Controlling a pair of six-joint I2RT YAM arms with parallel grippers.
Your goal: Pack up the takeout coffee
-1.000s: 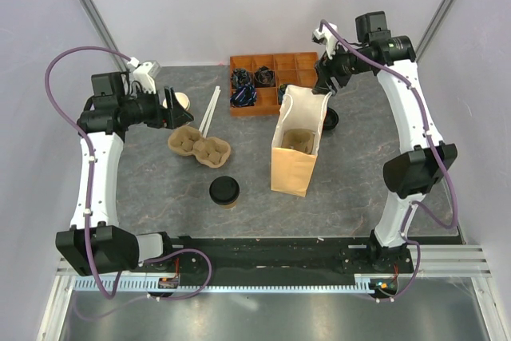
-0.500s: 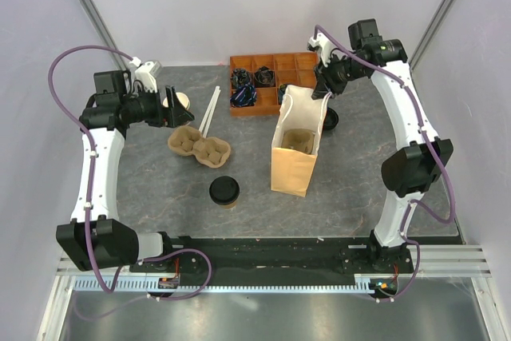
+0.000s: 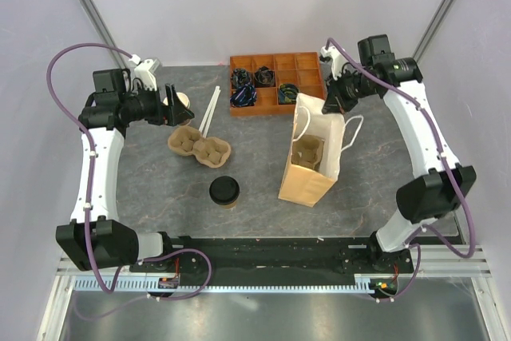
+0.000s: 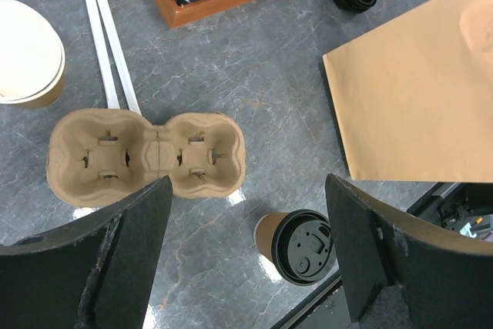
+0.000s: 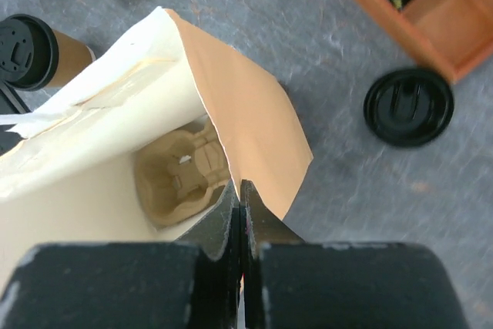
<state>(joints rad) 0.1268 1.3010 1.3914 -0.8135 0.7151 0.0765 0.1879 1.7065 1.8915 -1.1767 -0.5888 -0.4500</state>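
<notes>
The takeout coffee, a brown paper cup with a black lid, stands alone on the grey table near the front; it also shows in the left wrist view and the right wrist view. A kraft paper bag stands open to its right, with a pulp cup carrier inside. My right gripper is shut on the bag's far rim. My left gripper hangs open and empty at the far left, high above the table.
A second pulp carrier lies left of centre, a lidless tan cup and two white stir sticks behind it. An orange compartment tray sits at the back. A loose black lid lies beside the bag.
My right gripper has shut on the bag's rim and dragged the bag to the right and nearer; the bag now leans. The left arm has hardly moved.
</notes>
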